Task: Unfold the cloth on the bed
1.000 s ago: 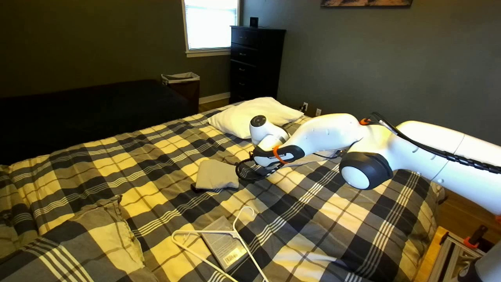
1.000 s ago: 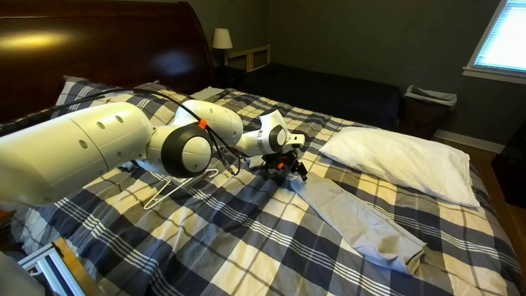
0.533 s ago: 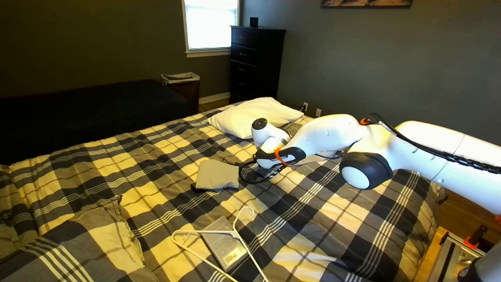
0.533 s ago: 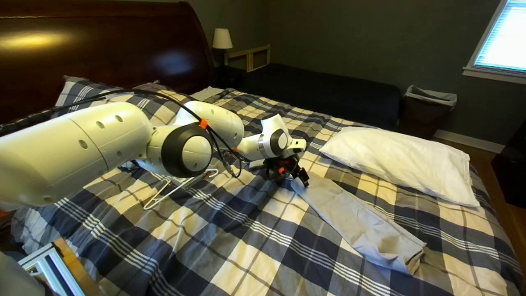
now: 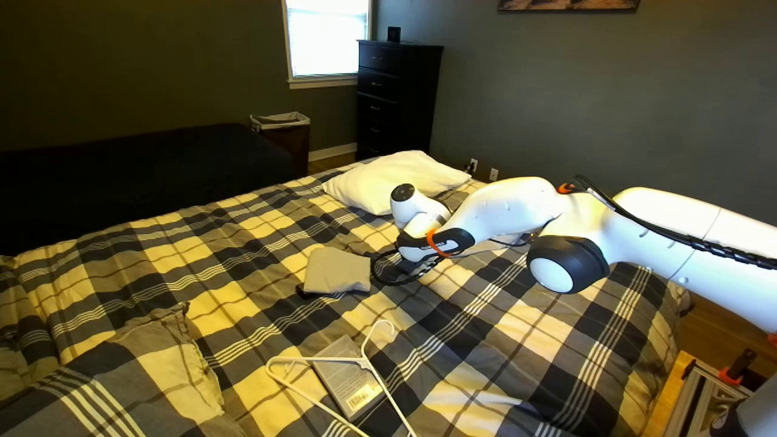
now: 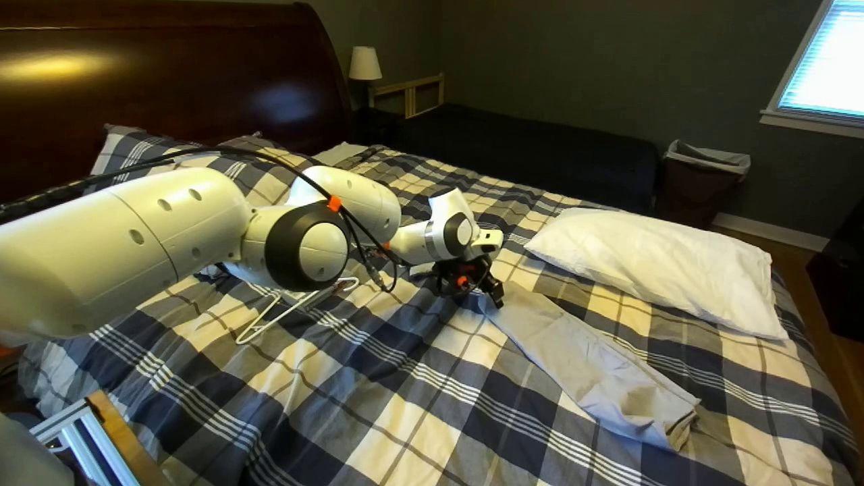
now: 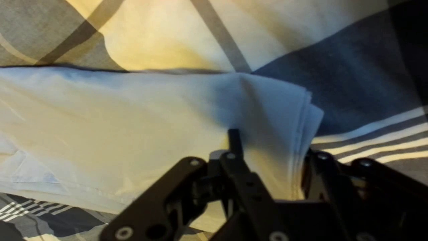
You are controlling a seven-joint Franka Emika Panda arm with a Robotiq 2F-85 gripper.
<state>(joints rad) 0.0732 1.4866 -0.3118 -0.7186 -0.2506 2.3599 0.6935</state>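
A long folded strip of grey-beige cloth [image 6: 587,358] lies on the bed [image 6: 405,391], which has a plaid cover. My gripper [image 6: 496,297] is low over the cloth's end nearest the arm. In the wrist view the layered edge of the cloth [image 7: 150,134] lies between the spread fingers of the gripper [image 7: 271,144]. One finger [image 7: 235,142] stands on top of the fabric, which creases beside it; the opposite one is at the hem, its tip partly covered by cloth. A clear gap separates the two. Arm and wrist hide the gripper in an exterior view.
A white pillow [image 6: 655,270] lies beyond the cloth. On the arm's other side are a white hanger [image 5: 364,361] over a flat grey package [image 5: 349,382], and a grey folded item [image 5: 337,271]. Plaid pillows [image 5: 121,376] lie toward the headboard [image 6: 169,81].
Over the last second the gripper has dropped slightly onto the cloth's end. In the latest half second its fingers have drawn closer together while the arm has stayed nearly still.
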